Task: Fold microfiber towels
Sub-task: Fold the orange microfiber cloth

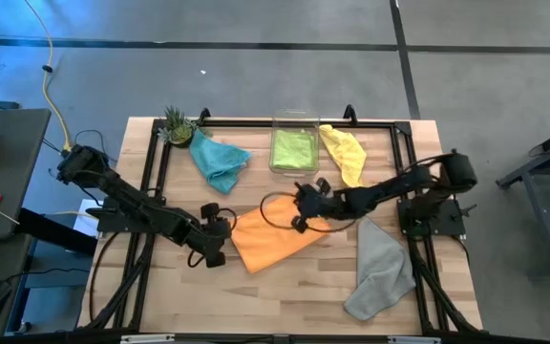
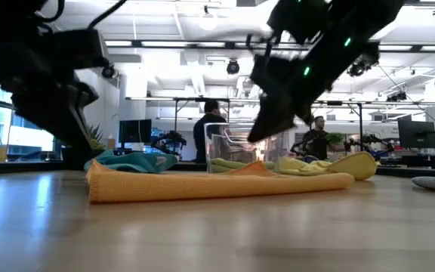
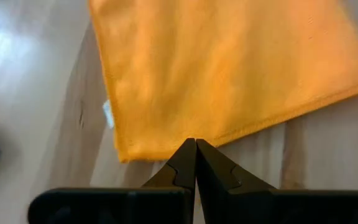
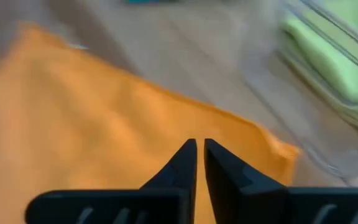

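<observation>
The orange towel [image 1: 275, 239] lies folded and flat on the middle of the table, and shows as a thick band in the low view [image 2: 217, 183]. My left gripper [image 1: 223, 233] is shut and hovers at the towel's left edge [image 3: 166, 146], with nothing between its fingers. My right gripper [image 1: 300, 208] is shut but for a sliver of gap. It hangs clear above the towel's far part [image 4: 166, 124], [image 2: 259, 134]. A teal towel [image 1: 220, 161], a yellow towel [image 1: 344, 153] and a grey towel [image 1: 382, 269] lie loose on the table. A lime green towel [image 1: 294, 148] rests in the clear bin.
The clear bin [image 1: 294, 122] stands at the far middle, and a small plant [image 1: 175, 122] at the far left corner. Black frame rails [image 1: 151, 182] run along the table's sides. People stand in the room beyond the table [image 2: 210, 125]. Bare wood lies along the near edge.
</observation>
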Controlling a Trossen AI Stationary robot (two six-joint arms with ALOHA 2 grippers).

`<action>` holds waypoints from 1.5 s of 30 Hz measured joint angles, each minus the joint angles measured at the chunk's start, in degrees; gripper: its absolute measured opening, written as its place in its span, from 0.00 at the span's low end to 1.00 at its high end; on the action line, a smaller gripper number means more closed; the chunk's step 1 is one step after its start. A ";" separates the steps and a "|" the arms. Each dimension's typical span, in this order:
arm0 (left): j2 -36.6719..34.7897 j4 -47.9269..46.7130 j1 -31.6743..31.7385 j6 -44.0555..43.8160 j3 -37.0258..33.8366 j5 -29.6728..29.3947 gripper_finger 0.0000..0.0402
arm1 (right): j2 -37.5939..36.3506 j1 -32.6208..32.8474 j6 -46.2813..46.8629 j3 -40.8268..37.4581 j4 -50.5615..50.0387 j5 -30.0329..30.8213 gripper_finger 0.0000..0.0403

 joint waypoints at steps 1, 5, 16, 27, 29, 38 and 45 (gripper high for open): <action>-1.20 -0.54 0.33 0.84 -0.07 0.05 0.00 | -0.61 1.22 -0.88 0.00 1.10 -0.93 0.07; -3.96 -0.01 2.67 4.90 0.00 1.03 0.00 | -0.35 6.88 0.32 0.00 9.72 -5.45 0.07; -4.53 7.42 8.39 22.79 -0.04 22.96 0.00 | 16.50 15.88 3.58 15.36 12.28 -2.32 0.00; -8.24 33.23 3.92 15.68 -13.46 21.86 0.00 | 32.53 16.14 9.08 40.79 -15.81 -2.77 0.00; -8.74 41.13 3.51 14.83 -16.41 19.94 0.00 | 33.88 16.22 9.07 42.55 -18.57 -3.76 0.00; -9.36 55.04 3.09 15.10 -22.19 11.66 0.00 | 31.98 19.20 9.04 46.18 -30.80 -12.59 0.00; -8.94 54.88 2.60 14.13 -22.25 12.33 0.00 | 26.52 24.72 11.88 46.25 -42.98 -15.59 0.00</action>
